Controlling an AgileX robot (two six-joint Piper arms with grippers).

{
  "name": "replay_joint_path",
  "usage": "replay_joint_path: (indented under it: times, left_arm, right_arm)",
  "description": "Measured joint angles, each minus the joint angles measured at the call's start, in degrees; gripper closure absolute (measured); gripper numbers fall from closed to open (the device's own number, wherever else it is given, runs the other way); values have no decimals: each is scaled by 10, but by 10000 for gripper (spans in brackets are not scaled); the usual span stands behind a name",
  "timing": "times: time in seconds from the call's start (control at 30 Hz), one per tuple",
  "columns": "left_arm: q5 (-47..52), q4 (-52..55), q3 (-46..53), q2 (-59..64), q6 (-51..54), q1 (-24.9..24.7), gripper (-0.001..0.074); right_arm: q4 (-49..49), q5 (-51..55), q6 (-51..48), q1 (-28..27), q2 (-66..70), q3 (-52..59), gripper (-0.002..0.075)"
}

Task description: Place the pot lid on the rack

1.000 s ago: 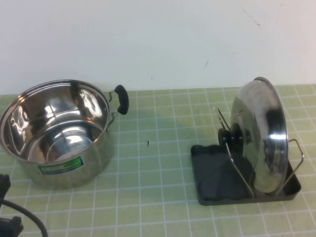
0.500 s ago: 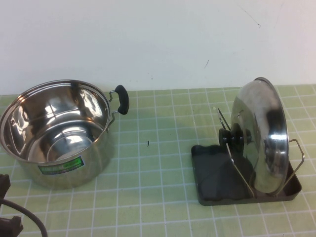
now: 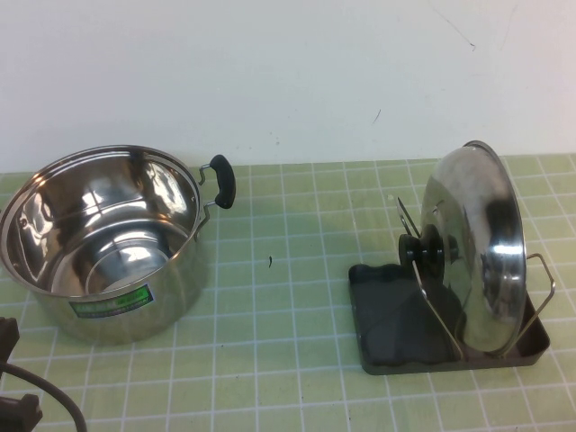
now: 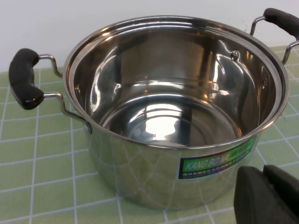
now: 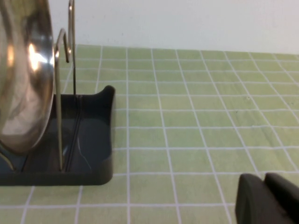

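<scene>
At the far left of the high view we see the left gripper (image 3: 13,378) low by the near edge of the table, only a dark part of it and a cable in frame. In its wrist view the two black fingertips (image 4: 266,196) lie pressed side by side with no gap that we can make out, holding nothing, just beside the pot's near wall.

The stainless-steel pot (image 3: 103,243) stands upright and uncovered on the green checked table mat (image 3: 288,270), its green label (image 3: 112,301) facing us and one black side handle (image 3: 221,180) pointing right.

Well apart from it, on the right, we see the rack (image 3: 396,324), a dark grey tray with upright wire loops. The pot lid (image 3: 477,252) stands on edge in it, slotted between the wires and tilted slightly, its black knob (image 3: 423,252) facing left toward the pot.

The right gripper (image 5: 268,198) does not show in the high view. In its wrist view its black fingertips sit close together with nothing between them, near the table mat and apart from the rack.
</scene>
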Motion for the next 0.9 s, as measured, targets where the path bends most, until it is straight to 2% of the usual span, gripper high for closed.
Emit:
replay_joint_path:
  times: [0.17, 0.83, 0.9]
  left_arm:
    - [0, 0, 0, 0, 0, 0, 736]
    - [0, 0, 0, 0, 0, 0, 737]
    - [7, 0, 0, 0, 0, -15, 737]
  right_arm:
    - [-15, 18, 23, 21, 0, 0, 696]
    - [-19, 29, 25, 22, 0, -2, 696]
    - [-19, 29, 25, 22, 0, -2, 696]
